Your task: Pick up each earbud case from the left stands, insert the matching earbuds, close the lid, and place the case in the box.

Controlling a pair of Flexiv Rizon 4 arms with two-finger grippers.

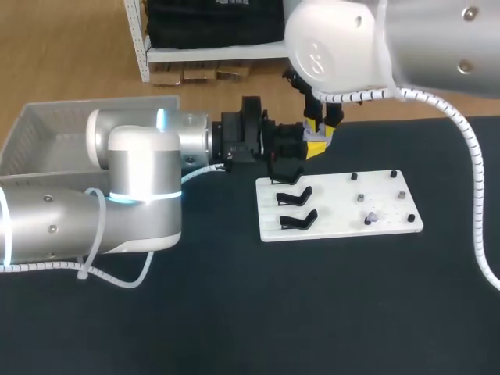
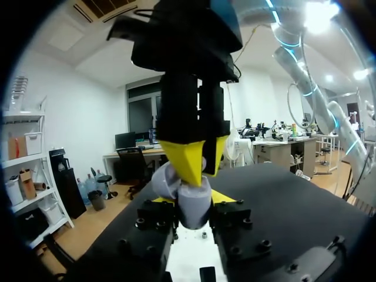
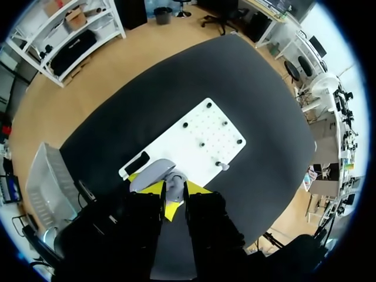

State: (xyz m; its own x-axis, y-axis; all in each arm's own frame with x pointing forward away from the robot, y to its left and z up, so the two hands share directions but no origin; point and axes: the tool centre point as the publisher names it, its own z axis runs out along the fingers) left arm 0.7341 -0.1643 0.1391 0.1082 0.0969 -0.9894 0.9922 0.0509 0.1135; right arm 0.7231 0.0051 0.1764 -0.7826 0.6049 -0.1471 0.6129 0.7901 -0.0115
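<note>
Pale lilac-grey and glossy, the small rounded plastic earbud case (image 2: 191, 208) is held up off the dark tabletop (image 1: 312, 312), over the far edge of the white perforated board (image 1: 344, 205), just where the two arms meet. The left gripper (image 1: 291, 150) reaches in sideways, its jaws pinching the lower shell from both sides. The lid looks swung open to one side. The right gripper (image 1: 319, 139) hangs straight down over the open top, and from here I cannot tell whether its jaws are pinching anything. Three black angled stands (image 1: 297, 207) show at the board's left end. Among the dark pegs at its right end sits a small pale piece (image 1: 371, 218), possibly an earbud, though it is too small to be sure. The white slatted plastic box (image 1: 47, 129) waits at the far left of the tabletop, well apart from the case. I would judge the case to be light, hard and slippery, with curved sides that could squirt out of a careless squeeze. The sensible hold is on the flanks of the lower shell, below the seam, so the lid can swing freely. The hinge is probably the weak point, so the lid wants a gentle press near its front edge, not a push at the hinge.
</note>
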